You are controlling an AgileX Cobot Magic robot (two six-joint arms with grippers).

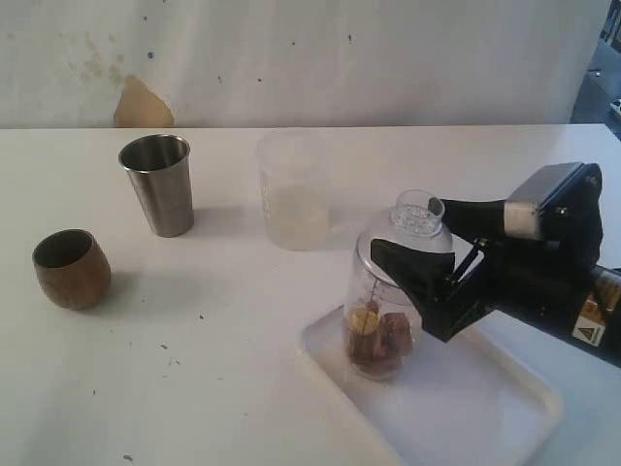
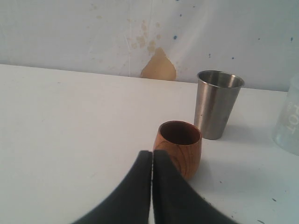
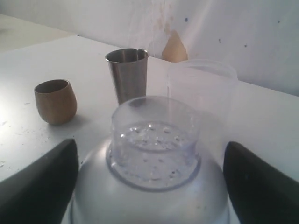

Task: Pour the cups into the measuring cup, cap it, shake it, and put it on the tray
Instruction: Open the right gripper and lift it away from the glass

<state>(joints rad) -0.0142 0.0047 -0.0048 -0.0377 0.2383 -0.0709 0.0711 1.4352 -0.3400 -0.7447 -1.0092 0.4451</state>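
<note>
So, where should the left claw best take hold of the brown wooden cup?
Likely around the belly of the wooden cup, coming level from the side facing the left claw: it stands upright, bulges at mid-height, and the steel tumbler stands apart behind it.

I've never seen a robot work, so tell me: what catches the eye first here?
A black hand flanks a clear capped measuring cup, yellow and reddish bits inside, standing on the white tray on the right. At the left stand a steel tumbler and a wooden cup.
</note>
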